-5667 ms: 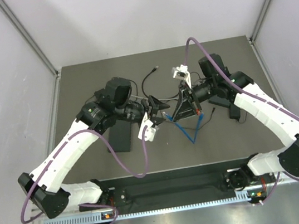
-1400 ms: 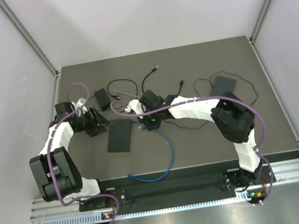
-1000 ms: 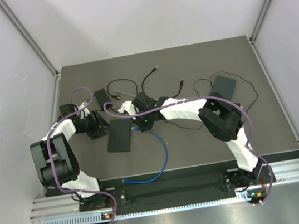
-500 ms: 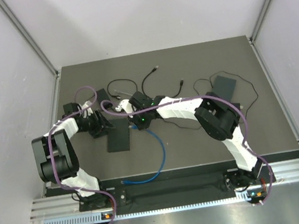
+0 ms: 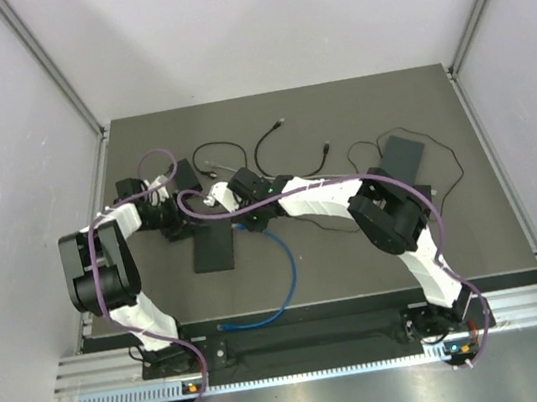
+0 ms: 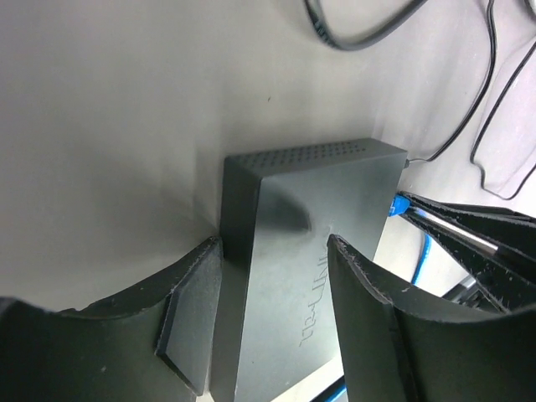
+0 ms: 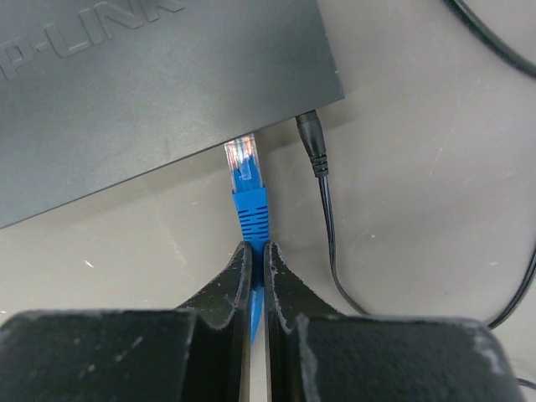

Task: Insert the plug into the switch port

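Observation:
The black TP-LINK switch lies flat left of the table's middle. It fills the top of the right wrist view and the middle of the left wrist view. My right gripper is shut on the blue cable just behind its clear plug. The plug's tip is at the switch's port edge, beside a black power plug. My left gripper is open. Its jaws straddle the switch's far left corner: one beside the side wall, one over the top face.
A small black adapter lies behind the left gripper. A second black box with thin black cables lies at the back and right. The blue cable's free end lies near the front edge.
My right gripper has carried the blue plug left to the switch's edge. My left gripper has closed in on the switch's corner.

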